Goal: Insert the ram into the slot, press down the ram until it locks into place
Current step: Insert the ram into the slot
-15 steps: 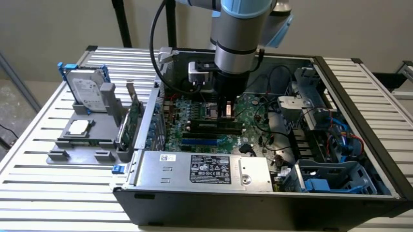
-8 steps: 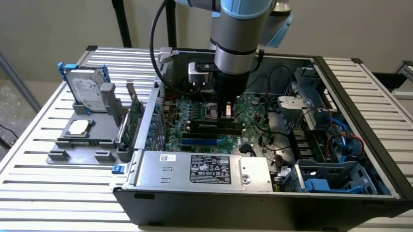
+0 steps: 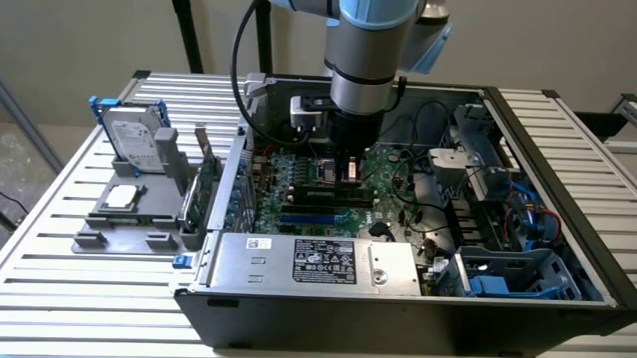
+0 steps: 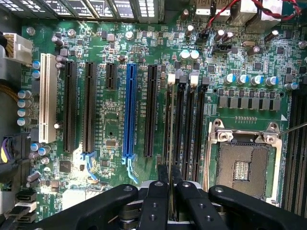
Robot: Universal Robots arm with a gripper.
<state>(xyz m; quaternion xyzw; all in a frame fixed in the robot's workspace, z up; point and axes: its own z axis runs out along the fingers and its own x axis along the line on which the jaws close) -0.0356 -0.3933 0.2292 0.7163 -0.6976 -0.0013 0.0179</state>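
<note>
Motherboard [image 4: 110, 143]: broad green circuit board, glossy lacquer, bright solder points.
Memory slots [image 4: 188, 129]: long narrow black sockets, smooth plastic, slight sheen.
Ram [image 4: 171, 120]: thin flat board stick seen edge-on, dull laminate edge.
Gripper [image 4: 170, 173]: black, matt, plastic-looking, with recessed metal screws.
Blue socket [image 4: 128, 110]: long, glossy plastic.
Processor socket frame [image 4: 244, 136]: square, bare bright metal.
Power supply [image 3: 249, 257]: grey sheet-metal box, satin, paper label.
Table [image 3: 60, 298]: pale ribbed metal slats, brushed sheen.

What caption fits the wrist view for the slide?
Hand grips the ram edge-on, lined up with the black slot beside the empty CPU socket.
</note>
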